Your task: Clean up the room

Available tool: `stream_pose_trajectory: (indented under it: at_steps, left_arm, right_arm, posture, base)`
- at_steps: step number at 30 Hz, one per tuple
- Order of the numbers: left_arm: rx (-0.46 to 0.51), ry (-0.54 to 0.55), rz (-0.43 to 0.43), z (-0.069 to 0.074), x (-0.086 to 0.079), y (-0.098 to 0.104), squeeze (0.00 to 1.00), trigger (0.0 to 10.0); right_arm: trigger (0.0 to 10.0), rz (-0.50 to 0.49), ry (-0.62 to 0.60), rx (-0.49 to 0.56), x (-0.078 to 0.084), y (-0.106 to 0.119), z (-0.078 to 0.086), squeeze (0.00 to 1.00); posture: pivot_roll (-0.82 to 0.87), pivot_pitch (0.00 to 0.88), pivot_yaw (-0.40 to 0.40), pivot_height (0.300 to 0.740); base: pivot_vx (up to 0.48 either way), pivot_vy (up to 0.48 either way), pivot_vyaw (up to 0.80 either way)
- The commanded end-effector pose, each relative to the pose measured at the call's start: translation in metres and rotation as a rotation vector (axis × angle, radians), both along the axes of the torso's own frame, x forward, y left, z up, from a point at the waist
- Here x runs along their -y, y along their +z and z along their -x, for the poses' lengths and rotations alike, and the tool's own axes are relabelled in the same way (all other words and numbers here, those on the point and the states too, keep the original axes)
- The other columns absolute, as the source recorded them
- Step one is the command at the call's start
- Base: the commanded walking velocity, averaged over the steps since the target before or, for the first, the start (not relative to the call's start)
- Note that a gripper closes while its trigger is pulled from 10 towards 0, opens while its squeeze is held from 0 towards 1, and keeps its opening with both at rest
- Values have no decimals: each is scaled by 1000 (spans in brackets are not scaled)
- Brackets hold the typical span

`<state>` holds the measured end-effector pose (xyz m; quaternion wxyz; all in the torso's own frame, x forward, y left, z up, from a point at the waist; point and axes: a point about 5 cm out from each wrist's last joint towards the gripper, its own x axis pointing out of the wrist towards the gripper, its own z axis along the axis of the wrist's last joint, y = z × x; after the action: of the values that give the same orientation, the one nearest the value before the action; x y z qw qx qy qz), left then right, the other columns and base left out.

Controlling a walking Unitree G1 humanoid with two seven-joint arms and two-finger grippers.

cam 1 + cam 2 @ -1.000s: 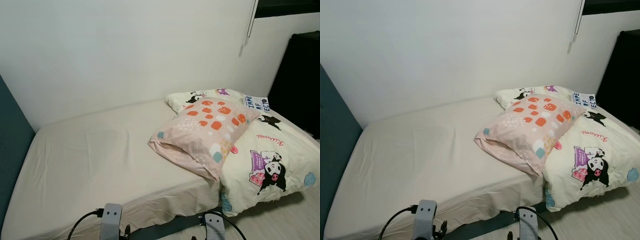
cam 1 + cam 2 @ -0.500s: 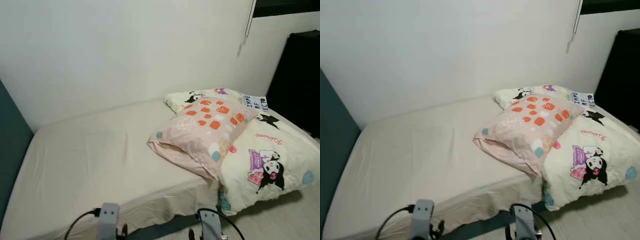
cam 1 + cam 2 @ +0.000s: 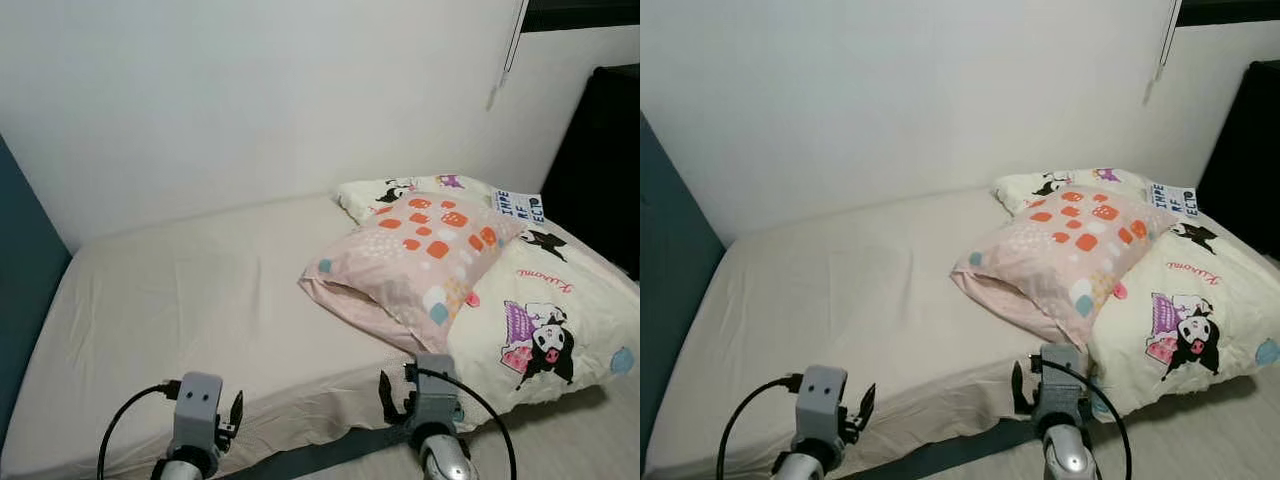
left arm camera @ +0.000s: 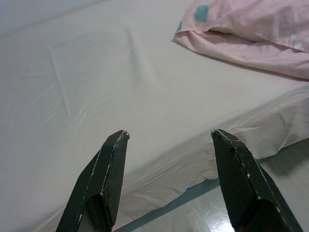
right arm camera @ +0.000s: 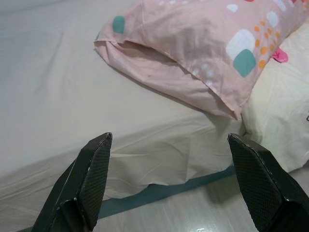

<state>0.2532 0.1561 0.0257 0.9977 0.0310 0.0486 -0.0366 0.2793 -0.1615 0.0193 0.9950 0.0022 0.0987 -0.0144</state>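
Here both grippers, left and right, hover spread wide, empty, facing the pink pillow at two o'clock, probably preparing to grab it.

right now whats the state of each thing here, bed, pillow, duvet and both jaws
cream fitted bed sheet: wrinkled, bare on the left side
pink pillow with orange and teal patches: lying tilted, resting partly on the duvet
cream cartoon-print duvet: bunched at the bed's right end, hanging over the edge
left gripper: jaws open, empty, above the bed edge
right gripper: jaws open, empty, facing the pillow
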Motion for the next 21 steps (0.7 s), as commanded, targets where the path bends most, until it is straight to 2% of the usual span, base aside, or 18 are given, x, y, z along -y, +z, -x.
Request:
stream_pose_trajectory:
  at_steps: [1, 5, 9, 16, 21]
  left_arm:
    - [-15, -1, -13, 4, 0, -2, 0, 10000]
    - [24, -7, 4, -1, 6, 12, 0, 10000]
    - [28, -8, 15, -2, 8, 14, 0, 10000]
    - [77, -96, 89, -26, 43, 38, 0, 10000]
    - [91, -133, 111, -33, 56, 49, 0, 10000]
  right_arm:
    - [10000, -19, -15, -2, -1, -1, 2, 0]
    - [10000, 15, -58, 77, 7, 10, 5, 0]
    - [10000, 20, -59, 83, 8, 12, 5, 0]
    - [10000, 41, -26, 110, 11, 21, 7, 0]
    - [10000, 53, -4, 118, 8, 24, 7, 0]
  posture:
    - [-43, 81, 24, 740]
    - [-43, 79, 27, 740]
    - [-43, 78, 26, 740]
    - [-49, 76, 29, 740]
    - [-55, 76, 32, 740]
  base:
    - [0, 0, 0]
    - [0, 0, 0]
    - [0, 0, 0]
    - [0, 0, 0]
    - [0, 0, 0]
